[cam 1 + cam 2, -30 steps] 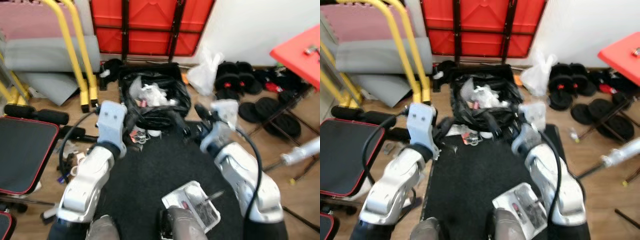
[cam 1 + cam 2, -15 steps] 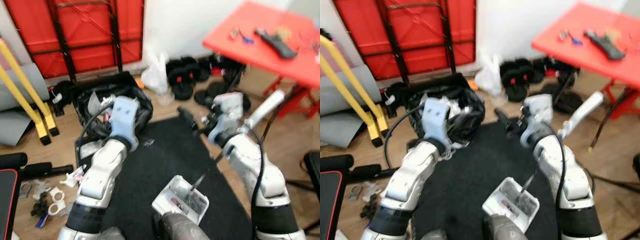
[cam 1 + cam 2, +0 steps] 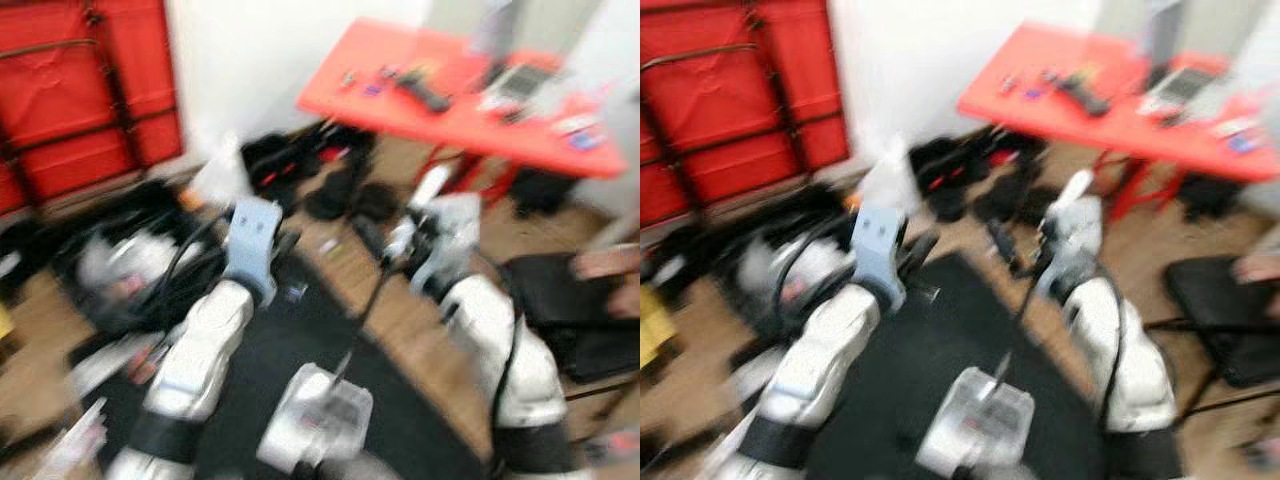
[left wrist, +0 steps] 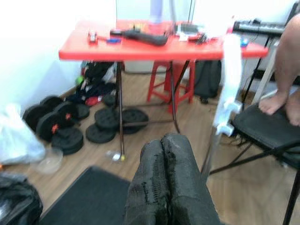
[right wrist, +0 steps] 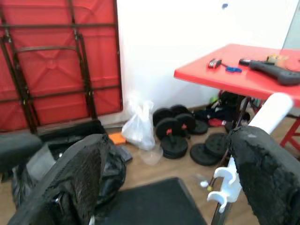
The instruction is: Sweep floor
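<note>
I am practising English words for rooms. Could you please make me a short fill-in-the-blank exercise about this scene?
1. The table by the white wall is ___.
2. The weight plates lie on the ___.
3. The left gripper has its jaws ___.
4. The right gripper has its jaws ___.

Missing words: red; floor; shut; open

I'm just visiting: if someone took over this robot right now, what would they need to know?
Left gripper: fingers shut, holding nothing. Right gripper: fingers open, holding nothing.
A white pole, perhaps the broom's handle, stands ungrasped close by the right gripper.
Done: no sweeping visible. To do: take the pole, sweep around the black mat.
</note>
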